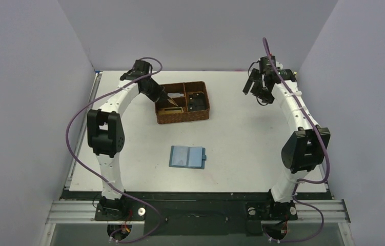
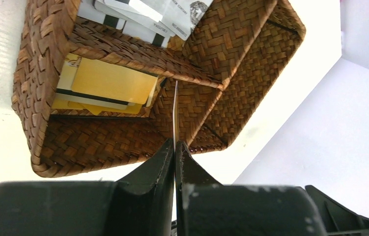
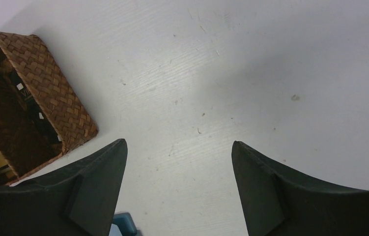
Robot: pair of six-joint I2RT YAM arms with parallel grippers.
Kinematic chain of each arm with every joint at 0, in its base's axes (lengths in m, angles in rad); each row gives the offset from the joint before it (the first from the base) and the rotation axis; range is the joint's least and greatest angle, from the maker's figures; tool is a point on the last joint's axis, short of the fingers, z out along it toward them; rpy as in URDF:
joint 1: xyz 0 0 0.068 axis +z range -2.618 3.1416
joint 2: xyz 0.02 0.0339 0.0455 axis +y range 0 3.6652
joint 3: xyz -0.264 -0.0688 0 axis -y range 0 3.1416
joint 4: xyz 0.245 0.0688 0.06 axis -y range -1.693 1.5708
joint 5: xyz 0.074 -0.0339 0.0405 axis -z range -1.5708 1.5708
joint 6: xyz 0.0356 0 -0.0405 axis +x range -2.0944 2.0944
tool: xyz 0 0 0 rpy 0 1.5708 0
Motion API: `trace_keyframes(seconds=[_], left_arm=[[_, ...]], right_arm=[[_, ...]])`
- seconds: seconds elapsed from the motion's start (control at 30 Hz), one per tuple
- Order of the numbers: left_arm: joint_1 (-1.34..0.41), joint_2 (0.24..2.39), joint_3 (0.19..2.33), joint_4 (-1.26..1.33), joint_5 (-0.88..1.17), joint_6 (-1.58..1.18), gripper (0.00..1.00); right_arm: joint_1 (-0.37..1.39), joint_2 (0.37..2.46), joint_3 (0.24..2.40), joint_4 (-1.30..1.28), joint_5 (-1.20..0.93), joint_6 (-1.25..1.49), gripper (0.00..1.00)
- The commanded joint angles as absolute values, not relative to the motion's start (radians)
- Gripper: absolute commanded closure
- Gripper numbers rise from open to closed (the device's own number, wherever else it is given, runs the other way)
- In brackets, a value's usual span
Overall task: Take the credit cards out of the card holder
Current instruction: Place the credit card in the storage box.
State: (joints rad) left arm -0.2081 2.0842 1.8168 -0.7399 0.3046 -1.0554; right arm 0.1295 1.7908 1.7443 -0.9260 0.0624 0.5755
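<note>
The teal-blue card holder (image 1: 187, 157) lies open and flat on the table between the two arms; one corner of it (image 3: 125, 223) shows in the right wrist view. My left gripper (image 1: 165, 96) (image 2: 175, 143) hangs over the brown woven basket (image 1: 182, 119), shut on a thin credit card (image 2: 175, 113) that I see edge-on. Tan-gold credit cards (image 2: 108, 83) lie in one basket compartment and pale printed cards (image 2: 162, 12) in another. My right gripper (image 1: 254, 87) (image 3: 178, 142) is raised at the far right, open, with nothing between its fingers.
The basket (image 2: 40, 98) (image 3: 54, 93) stands at the back centre-left and has woven dividers. Grey walls close in the table at left, right and back. Purple cables loop beside both arms.
</note>
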Motion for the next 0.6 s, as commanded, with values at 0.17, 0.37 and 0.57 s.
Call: trace_keyframes(seconds=[0.17,0.37,0.57], left_arm=[[-0.199,2.119,1.913,-0.831,0.345,-1.076,1.00],[-0.199,2.139,1.932,-0.871,0.340,-1.082,1.00],[-0.194,2.156,1.960,-0.908,0.340,-1.076,1.00]], right_arm=[[0.120,1.855,1.840,-1.050,0.044,0.570,0.27],[0.116,1.853,1.775,-1.054,0.056,0.566,0.28],[0.113,1.855,1.743,-1.053,0.063,0.563,0.29]])
